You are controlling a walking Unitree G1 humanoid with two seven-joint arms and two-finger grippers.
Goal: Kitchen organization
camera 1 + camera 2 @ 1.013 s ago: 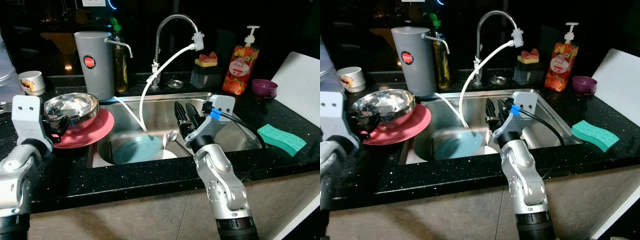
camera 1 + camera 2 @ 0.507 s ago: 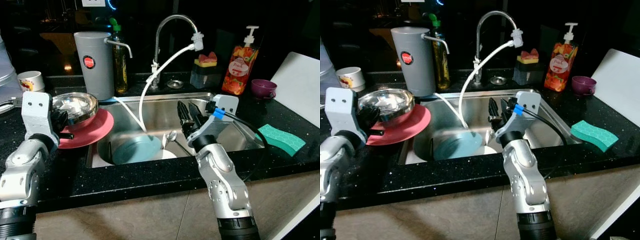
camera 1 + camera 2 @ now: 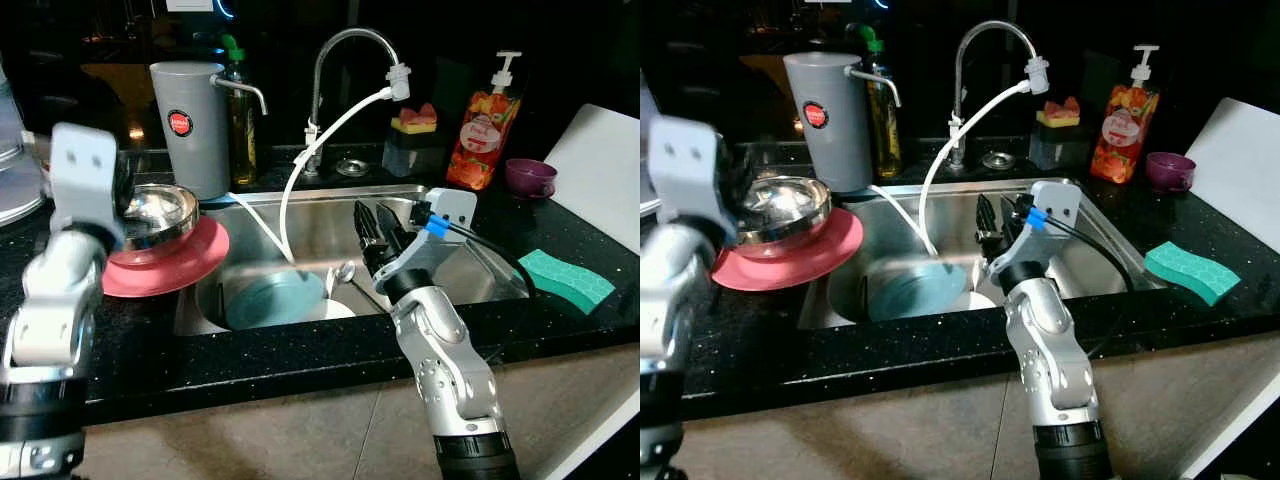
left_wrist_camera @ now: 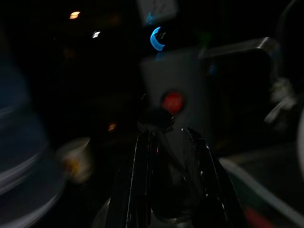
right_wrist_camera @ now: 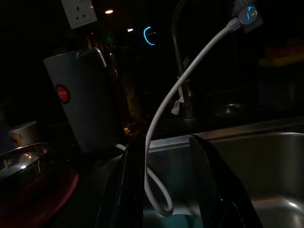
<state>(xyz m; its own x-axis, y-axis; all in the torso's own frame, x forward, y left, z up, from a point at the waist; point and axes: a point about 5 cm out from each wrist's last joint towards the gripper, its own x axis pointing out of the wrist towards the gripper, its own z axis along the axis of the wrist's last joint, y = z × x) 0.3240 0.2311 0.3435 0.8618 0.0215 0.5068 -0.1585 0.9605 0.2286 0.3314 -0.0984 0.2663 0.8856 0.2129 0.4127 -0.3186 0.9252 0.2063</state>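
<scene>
The steel bowl sits on the red plate, left of frame: light, stiff, slippery, so take its rim. Left gripper holds something dark I cannot identify; right gripper, slightly parted, holds nothing.

The counter is black with fine pale speckles. The sink is bare steel, as is the tap, which carries a white hose. In the sink lies a teal plate over a white one. A shiny steel bowl sits on a pink-red plate. The jug is grey with a red round badge. The soap bottle is orange-red with a fruit print and a white pump. The sponge is green with a honeycomb pattern. The cup is purple. The board is white. Both arms are silver with black fingers; the right gripper has a blue clip.
</scene>
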